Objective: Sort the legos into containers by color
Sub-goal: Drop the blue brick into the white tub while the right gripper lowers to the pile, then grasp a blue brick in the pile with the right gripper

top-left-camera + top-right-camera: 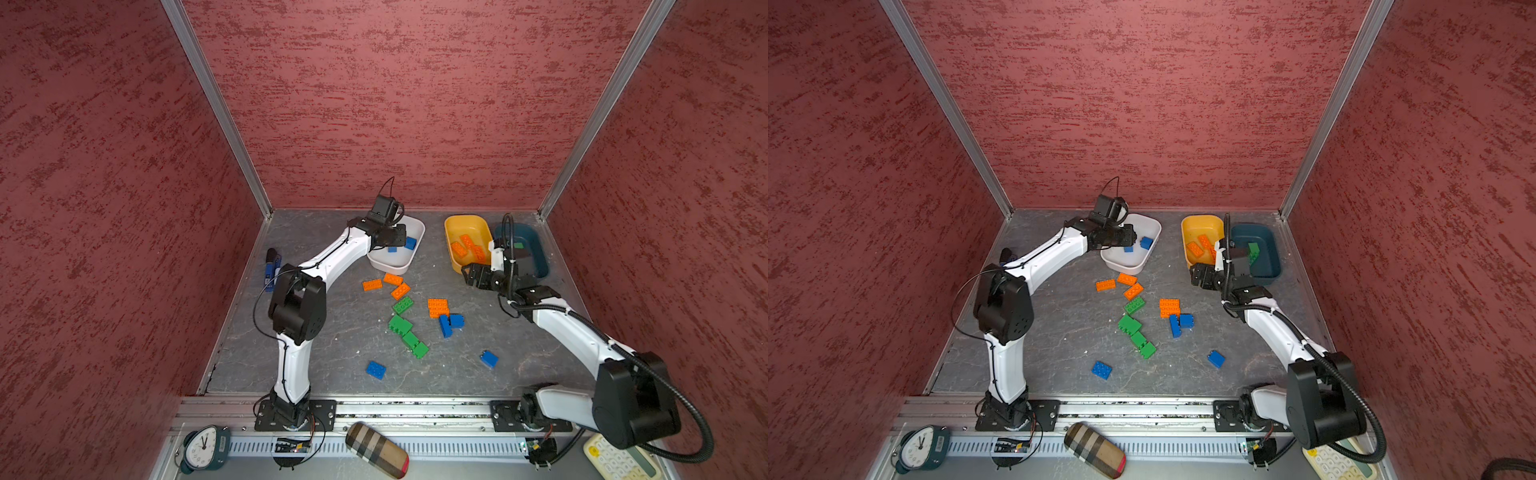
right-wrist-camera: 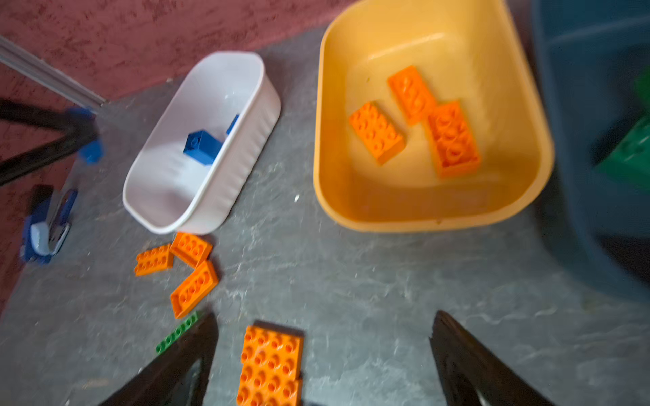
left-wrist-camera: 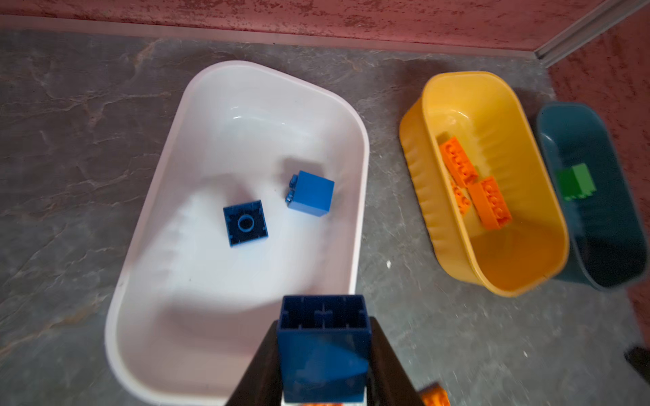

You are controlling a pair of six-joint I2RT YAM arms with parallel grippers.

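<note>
My left gripper is shut on a blue lego above the near end of the white container, which holds two blue legos. In a top view that gripper hangs over the white container. My right gripper stands open above the table in front of the yellow container, which holds three orange legos. An orange lego block lies below its fingers. The teal container holds a green lego. Orange, green and blue legos lie loose mid-table.
A blue-and-black stapler-like gadget lies at the left wall. Red walls close in three sides. Beyond the front rail sit a clock, a plaid case and a keypad. Single blue legos lie near the front.
</note>
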